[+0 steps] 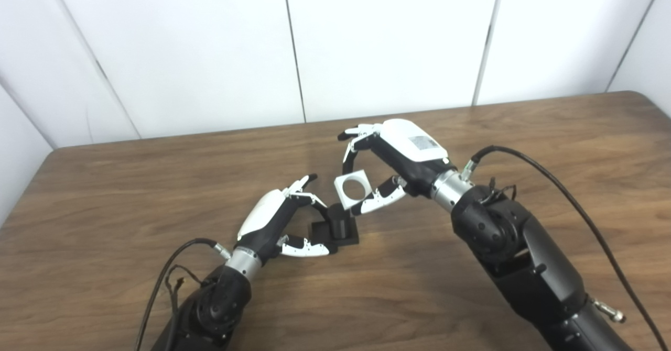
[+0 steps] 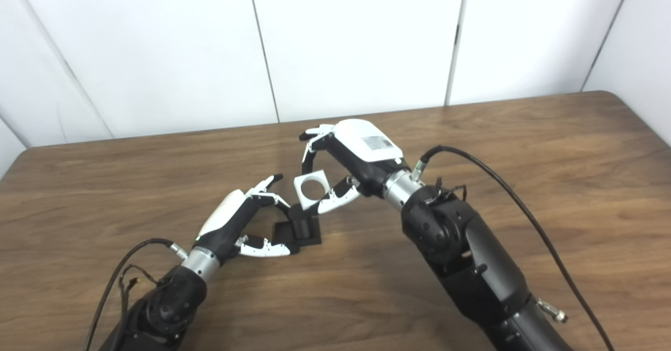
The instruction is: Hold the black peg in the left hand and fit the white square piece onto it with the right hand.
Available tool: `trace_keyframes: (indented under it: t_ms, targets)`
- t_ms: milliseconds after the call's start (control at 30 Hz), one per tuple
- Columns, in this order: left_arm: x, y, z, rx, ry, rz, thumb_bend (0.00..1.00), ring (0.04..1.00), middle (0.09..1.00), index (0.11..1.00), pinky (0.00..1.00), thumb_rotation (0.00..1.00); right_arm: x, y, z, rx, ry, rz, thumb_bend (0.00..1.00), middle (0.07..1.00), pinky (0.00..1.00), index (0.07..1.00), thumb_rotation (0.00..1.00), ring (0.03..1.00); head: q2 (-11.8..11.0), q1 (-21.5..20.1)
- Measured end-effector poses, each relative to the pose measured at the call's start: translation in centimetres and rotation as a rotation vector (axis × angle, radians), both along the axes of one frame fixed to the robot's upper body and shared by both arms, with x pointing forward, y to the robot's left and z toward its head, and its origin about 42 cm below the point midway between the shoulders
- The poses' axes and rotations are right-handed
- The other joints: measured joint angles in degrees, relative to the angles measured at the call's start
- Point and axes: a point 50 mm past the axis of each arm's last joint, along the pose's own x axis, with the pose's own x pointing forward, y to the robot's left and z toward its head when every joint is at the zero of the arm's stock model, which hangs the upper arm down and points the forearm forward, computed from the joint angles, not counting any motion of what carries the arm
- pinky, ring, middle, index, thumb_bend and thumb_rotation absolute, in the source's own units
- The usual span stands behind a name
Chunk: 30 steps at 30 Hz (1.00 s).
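The right hand (image 1: 390,160) bears a grey label, its writing unreadable; its fingers pinch the white square piece (image 1: 353,187) just above the black peg (image 1: 338,224), whose base the left hand (image 1: 280,222) grips at 8 o'clock on the wooden table (image 1: 472,131).

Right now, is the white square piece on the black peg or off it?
Off. The white square piece sits tilted in the right hand, just above the black peg; its round hole shows empty.
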Motion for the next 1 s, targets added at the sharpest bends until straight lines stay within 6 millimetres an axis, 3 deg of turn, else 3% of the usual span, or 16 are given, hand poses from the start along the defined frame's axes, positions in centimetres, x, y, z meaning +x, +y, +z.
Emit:
trace_keyframes:
  t_ms: [533,1000]
  targets:
    - [0.1,-0.2,0.1,0.003,-0.001,0.002,0.52,1.0,1.0,0.493,1.0,0.07,0.4,1.3,-2.2,-0.038,0.063,0.014,0.52,0.848,0.88,0.488,0.15,0.881,0.4,0.8]
    - [0.0,-0.3,0.2,0.008,0.007,0.009,0.52,1.0,1.0,0.494,1.0,0.07,1.1,1.5,-3.2,-0.044,0.081,0.03,0.52,0.845,0.92,0.487,0.15,0.898,0.6,1.1]
